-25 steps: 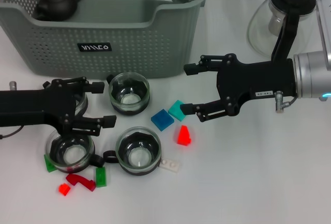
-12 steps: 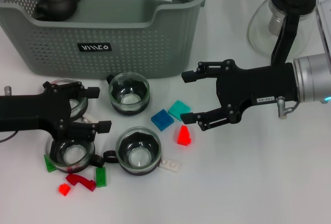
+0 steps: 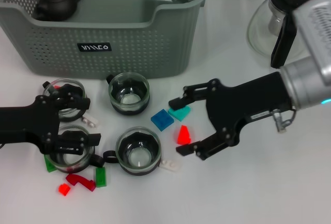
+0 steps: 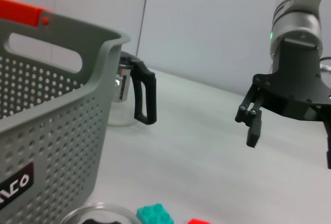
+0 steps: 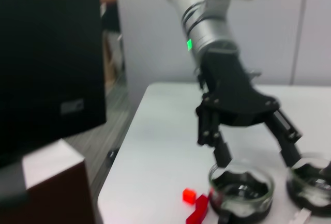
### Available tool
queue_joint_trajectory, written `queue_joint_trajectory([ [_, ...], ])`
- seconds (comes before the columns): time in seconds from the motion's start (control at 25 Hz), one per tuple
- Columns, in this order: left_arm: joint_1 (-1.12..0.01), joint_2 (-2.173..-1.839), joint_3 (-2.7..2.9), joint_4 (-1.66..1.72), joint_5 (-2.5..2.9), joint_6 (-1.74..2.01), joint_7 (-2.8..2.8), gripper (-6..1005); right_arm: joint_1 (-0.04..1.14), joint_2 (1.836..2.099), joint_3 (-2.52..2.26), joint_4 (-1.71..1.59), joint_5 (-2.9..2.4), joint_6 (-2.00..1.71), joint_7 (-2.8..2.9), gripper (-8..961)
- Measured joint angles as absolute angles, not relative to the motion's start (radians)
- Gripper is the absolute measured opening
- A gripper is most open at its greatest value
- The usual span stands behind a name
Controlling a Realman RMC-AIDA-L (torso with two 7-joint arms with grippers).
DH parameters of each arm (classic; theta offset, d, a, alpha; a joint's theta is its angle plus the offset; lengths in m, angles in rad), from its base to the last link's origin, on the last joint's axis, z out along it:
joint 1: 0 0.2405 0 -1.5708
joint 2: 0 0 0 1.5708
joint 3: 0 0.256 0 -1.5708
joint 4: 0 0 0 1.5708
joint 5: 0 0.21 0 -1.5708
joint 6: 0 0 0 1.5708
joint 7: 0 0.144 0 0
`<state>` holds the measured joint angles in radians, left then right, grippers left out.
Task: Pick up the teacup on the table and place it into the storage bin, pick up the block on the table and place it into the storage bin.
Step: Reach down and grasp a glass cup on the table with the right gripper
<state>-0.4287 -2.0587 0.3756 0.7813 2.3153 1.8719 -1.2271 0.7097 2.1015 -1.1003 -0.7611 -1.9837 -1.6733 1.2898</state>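
One red block [image 3: 183, 135] lies between the open right claw's [image 3: 181, 127] fingers.

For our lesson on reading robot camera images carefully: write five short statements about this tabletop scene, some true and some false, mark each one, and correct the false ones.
1. A dark teapot sits inside the storage bin. True.
2. The right gripper is shut on the red block. False: its fingers are spread open, one on either side of the block.
3. The left gripper holds a teacup over the bin. False: it is open, low over the glass teacups on the table, and holds nothing.
4. A blue block and a teal block lie side by side in front of the bin. True.
5. The glass jug stands inside the bin. False: it stands on the table to the bin's right.
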Motion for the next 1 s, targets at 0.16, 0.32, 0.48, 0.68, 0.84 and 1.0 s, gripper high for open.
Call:
queue_joint_trajectory([
  [0.16, -0.421, -2.061, 0.368, 0.798, 2.319, 1.866, -1.227, 934, 0.735, 2.102, -1.241, -0.829, -1.983, -1.635, 1.367, 916],
  [0.32, -0.425, -2.061, 0.349, 0.792, 2.318, 1.855, -1.227, 933, 0.773, 2.104, -1.355, -0.847, -1.983, -1.6, 1.409, 916],
  [0.48, -0.428, -2.06, 0.347, 0.789, 2.312, 1.847, -1.229, 933, 0.817, 2.104, -1.459, -0.854, -1.983, -1.575, 1.45, 915],
  [0.68, -0.429, -2.06, 0.347, 0.787, 2.311, 1.829, -1.234, 933, 0.858, 2.105, -1.581, -0.855, -1.985, -1.505, 1.495, 915],
  [0.84, -0.429, -2.06, 0.348, 0.787, 2.312, 1.815, -1.23, 933, 0.877, 2.107, -1.647, -0.858, -1.999, -1.469, 1.515, 915],
  [1.0, -0.429, -2.059, 0.351, 0.787, 2.318, 1.812, -1.226, 933, 0.894, 2.11, -1.711, -0.863, -2.007, -1.426, 1.533, 916],
])
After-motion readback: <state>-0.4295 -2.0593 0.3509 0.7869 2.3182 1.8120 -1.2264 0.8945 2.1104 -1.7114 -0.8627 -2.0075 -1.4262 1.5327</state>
